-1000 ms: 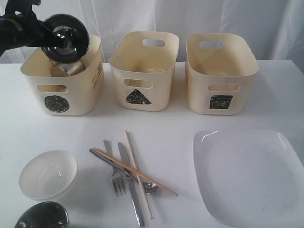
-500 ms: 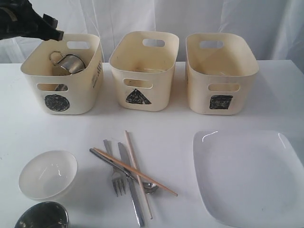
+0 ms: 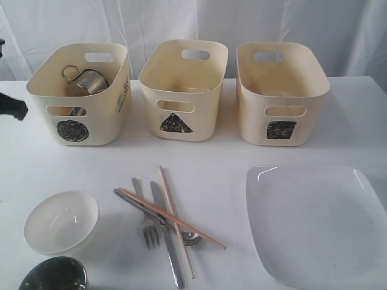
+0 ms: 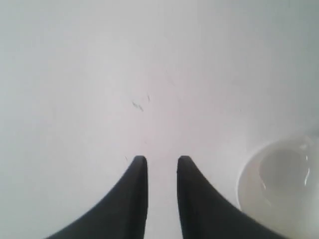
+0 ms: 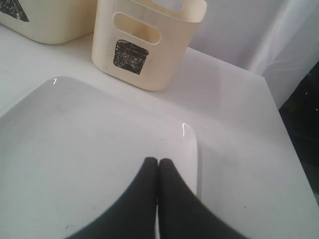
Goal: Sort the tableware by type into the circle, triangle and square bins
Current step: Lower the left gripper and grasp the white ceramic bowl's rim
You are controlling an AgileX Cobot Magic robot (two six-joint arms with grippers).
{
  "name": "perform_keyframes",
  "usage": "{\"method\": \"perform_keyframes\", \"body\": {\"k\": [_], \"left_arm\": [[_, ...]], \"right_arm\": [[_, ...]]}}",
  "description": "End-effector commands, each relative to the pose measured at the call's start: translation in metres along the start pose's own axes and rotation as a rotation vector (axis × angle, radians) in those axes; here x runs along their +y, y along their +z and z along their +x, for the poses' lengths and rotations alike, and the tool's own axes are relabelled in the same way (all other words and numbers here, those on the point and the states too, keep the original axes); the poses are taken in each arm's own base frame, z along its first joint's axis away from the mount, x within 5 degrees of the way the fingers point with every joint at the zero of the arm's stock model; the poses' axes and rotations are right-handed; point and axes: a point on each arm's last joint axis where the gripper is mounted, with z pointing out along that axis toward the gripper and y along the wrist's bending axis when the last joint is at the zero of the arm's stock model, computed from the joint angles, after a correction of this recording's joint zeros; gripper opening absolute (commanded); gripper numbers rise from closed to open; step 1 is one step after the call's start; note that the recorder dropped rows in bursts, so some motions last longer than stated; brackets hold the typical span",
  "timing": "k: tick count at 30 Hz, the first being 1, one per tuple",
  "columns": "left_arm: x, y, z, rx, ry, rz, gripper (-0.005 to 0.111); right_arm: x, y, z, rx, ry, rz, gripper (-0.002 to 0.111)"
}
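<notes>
Three cream bins stand in a row at the back: the circle bin (image 3: 77, 96) with steel cups (image 3: 88, 80) inside, the triangle bin (image 3: 181, 90) and the square bin (image 3: 281, 96). In front lie a white round bowl (image 3: 60, 221), a steel bowl (image 3: 53, 275), and a crossed pile of fork (image 3: 147, 229), knife (image 3: 169, 248), spoon (image 3: 190, 237) and chopsticks (image 3: 172, 212). The large square plate (image 3: 317, 223) lies at the right. My left gripper (image 4: 160, 159) hangs open and empty over bare table beside the white bowl (image 4: 281, 184); only its tip (image 3: 13, 106) shows at the exterior view's left edge. My right gripper (image 5: 158, 160) is shut in front of the plate (image 5: 75, 149).
The white table (image 3: 211, 157) ends just behind the bins, where a white curtain (image 3: 151, 21) hangs. In the right wrist view the square bin (image 5: 144, 45) stands just beyond the plate, and the table's edge (image 5: 276, 107) drops off beside it.
A second ago my left gripper held a steel bowl above the circle bin. The bowl has left its jaws, and the arm has moved down and left to the view's edge.
</notes>
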Motion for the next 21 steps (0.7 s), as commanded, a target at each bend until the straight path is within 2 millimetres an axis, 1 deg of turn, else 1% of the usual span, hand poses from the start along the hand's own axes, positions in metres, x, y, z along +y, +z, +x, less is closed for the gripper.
{"method": "perform_keyframes", "body": {"k": [1, 4, 6, 9, 10, 11, 12, 18, 19, 20, 21], "left_arm": [[-0.012, 0.026, 0.017, 0.051, 0.022, 0.099, 0.02], [-0.022, 0.044, 0.026, 0.045, 0.034, 0.191, 0.024], [-0.028, 0.054, 0.035, 0.061, 0.054, 0.251, 0.031], [-0.034, 0.067, 0.045, 0.07, 0.07, 0.305, 0.05], [-0.036, 0.076, 0.051, 0.059, 0.05, 0.31, 0.061], [-0.036, 0.08, 0.053, 0.05, 0.043, 0.306, 0.066], [-0.036, 0.089, 0.057, 0.038, 0.033, 0.296, 0.071], [-0.036, 0.125, 0.068, 0.033, 0.008, 0.261, 0.07], [-0.036, 0.128, 0.067, 0.034, 0.006, 0.258, 0.065], [-0.036, 0.129, 0.067, 0.033, 0.01, 0.257, 0.055], [-0.036, 0.129, 0.067, 0.028, 0.015, 0.254, 0.041]], "right_arm": [[0.0, 0.0, -0.002, -0.02, 0.008, -0.001, 0.0], [0.0, 0.0, -0.002, -0.02, 0.008, -0.001, 0.0], [0.0, 0.0, -0.002, -0.02, 0.008, -0.001, 0.0], [0.0, 0.0, -0.002, -0.02, 0.008, -0.001, 0.0], [0.0, 0.0, -0.002, -0.02, 0.008, -0.001, 0.0], [0.0, 0.0, -0.002, -0.02, 0.008, -0.001, 0.0], [0.0, 0.0, -0.002, -0.02, 0.008, -0.001, 0.0], [0.0, 0.0, -0.002, -0.02, 0.008, -0.001, 0.0], [0.0, 0.0, -0.002, -0.02, 0.008, -0.001, 0.0], [0.0, 0.0, -0.002, -0.02, 0.008, -0.001, 0.0], [0.0, 0.0, -0.002, -0.02, 0.008, -0.001, 0.0]]}}
